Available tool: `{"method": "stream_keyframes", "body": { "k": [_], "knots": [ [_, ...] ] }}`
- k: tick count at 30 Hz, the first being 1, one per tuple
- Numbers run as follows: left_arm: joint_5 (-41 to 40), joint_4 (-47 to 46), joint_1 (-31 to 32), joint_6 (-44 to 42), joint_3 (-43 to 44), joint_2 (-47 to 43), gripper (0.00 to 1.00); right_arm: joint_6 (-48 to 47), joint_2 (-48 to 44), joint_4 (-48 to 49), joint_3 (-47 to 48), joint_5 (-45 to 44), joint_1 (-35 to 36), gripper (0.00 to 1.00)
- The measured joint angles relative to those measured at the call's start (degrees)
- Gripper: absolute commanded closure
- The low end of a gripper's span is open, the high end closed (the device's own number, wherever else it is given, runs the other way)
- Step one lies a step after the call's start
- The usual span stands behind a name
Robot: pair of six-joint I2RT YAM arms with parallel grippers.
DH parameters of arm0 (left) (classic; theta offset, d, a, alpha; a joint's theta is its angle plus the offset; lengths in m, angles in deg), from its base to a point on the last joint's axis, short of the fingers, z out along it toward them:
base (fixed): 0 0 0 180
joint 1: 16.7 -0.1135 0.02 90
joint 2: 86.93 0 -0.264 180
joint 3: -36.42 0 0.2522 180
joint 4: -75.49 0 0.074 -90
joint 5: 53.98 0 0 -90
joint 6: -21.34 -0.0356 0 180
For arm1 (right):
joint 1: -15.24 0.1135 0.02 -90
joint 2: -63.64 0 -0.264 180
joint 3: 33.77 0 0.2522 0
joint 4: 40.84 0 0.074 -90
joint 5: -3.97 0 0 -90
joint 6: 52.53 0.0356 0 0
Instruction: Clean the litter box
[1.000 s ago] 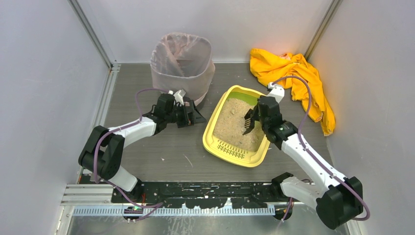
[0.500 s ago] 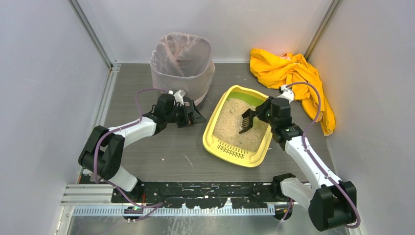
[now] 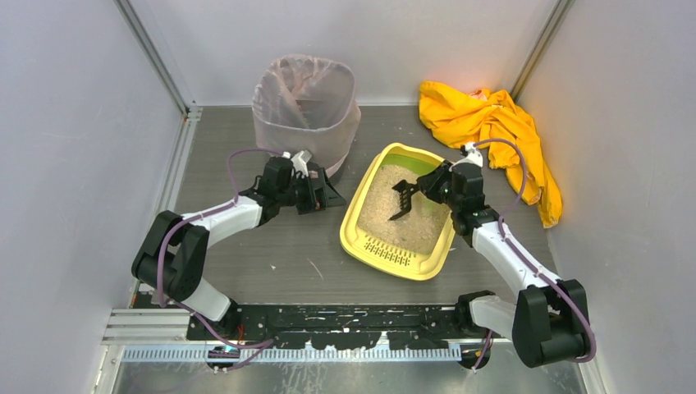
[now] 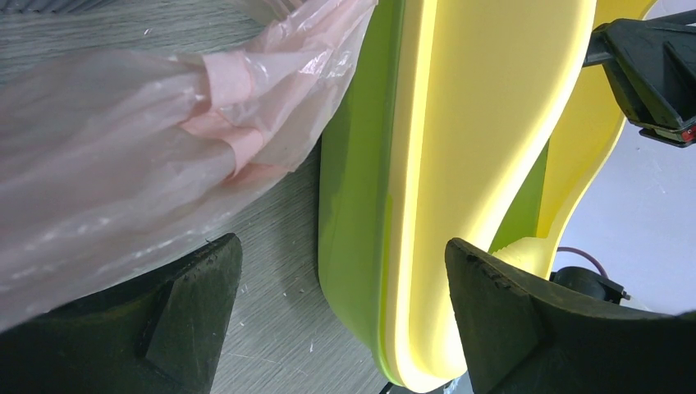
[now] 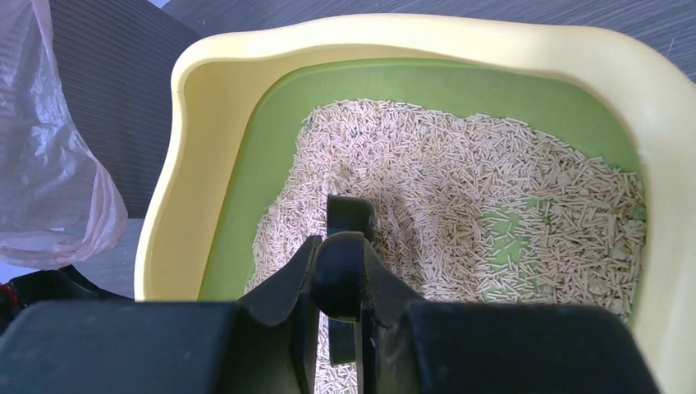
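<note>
The yellow litter box [image 3: 359, 238] with beige litter [image 3: 392, 215] lies in the middle of the table. My right gripper [image 3: 428, 187] is shut on the handle of a black slotted scoop [image 3: 402, 199], which reaches over the litter toward the box's left side. In the right wrist view the gripper [image 5: 345, 275] clamps the scoop's round handle, and the scoop's head [image 5: 350, 215] dips into the litter [image 5: 492, 213] inside the green inner rim [image 5: 271, 123]. My left gripper [image 3: 328, 195] is open beside the box's left rim. In the left wrist view the gripper [image 4: 341, 316] has its jaws wide around the box's corner [image 4: 443, 205].
A tall bin lined with a pinkish bag [image 3: 305, 103] stands at the back, just behind my left gripper; the bag also fills the left of the left wrist view [image 4: 123, 156]. A crumpled yellow cloth [image 3: 492, 131] lies at the back right. Walls close in on both sides.
My right arm has swung the scoop from the box's right side toward its left side and tilted it down into the litter. The left arm has not moved.
</note>
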Motion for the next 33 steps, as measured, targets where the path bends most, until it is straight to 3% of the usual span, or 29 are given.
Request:
{"method": "stream_keyframes", "body": {
  "k": [25, 33],
  "knots": [
    [0.0, 0.0, 0.0, 0.0, 0.0, 0.0, 0.07, 11.0, -9.9, 3.9, -4.5, 23.8, -17.7, 0.99],
    [0.0, 0.0, 0.0, 0.0, 0.0, 0.0, 0.08, 17.3, -10.6, 14.6, -9.1, 32.0, -24.5, 0.99]
  ]
}}
